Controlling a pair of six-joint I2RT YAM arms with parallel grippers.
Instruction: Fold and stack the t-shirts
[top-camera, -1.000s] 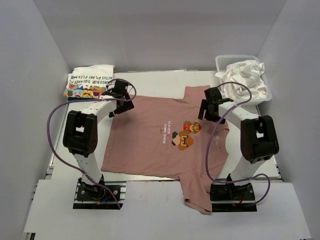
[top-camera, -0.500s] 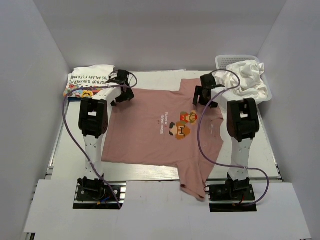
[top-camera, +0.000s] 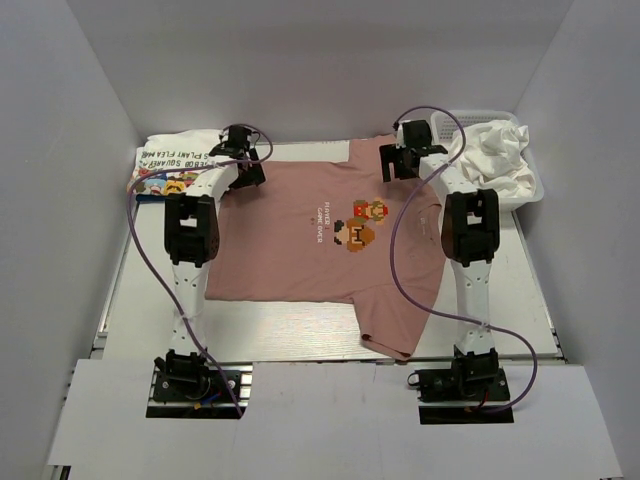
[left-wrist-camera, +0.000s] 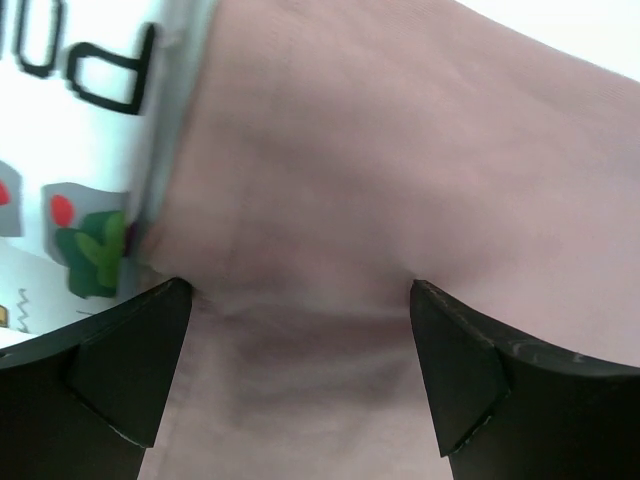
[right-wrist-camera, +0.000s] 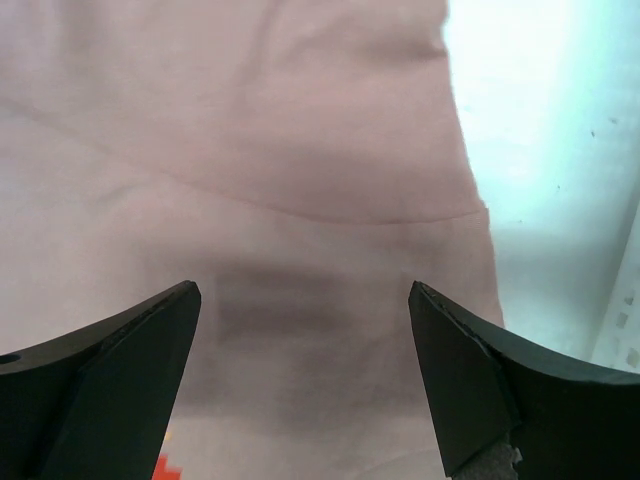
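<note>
Nearest the arm bases, one sleeve (top-camera: 390, 335) of the pink tee (top-camera: 290, 240) trailed toward the near edge of the worktop (top-camera: 290, 330), and the rest of the shirt lay flat in the middle, pixel print (top-camera: 360, 225) up. Both arms were stretched right out to its far edge. The left tool (left-wrist-camera: 297, 295) pressed on the pink cloth, sliding it toward the far edge, with its fingers spread wide and nothing between them, and the right tool (right-wrist-camera: 303, 292) was just the same, gaping and empty-handed. Beyond, the cartoon tee (top-camera: 175, 160) sat folded at the far left, touching the pink edge, and the white tees (top-camera: 495, 150) were heaped in the basket (top-camera: 534, 188) at the far right. Here was the danger: the left tool sat just beside that cartoon tee, so a pinch slightly off could have caught its edge and dragged it along. Unequal bites on the two sides would likely have skewed the fold, the trailing sleeve could have bunched under it, and the right arm's purple cable (top-camera: 400, 270), draped across the shirt, looked ready to snag the cloth.
</note>
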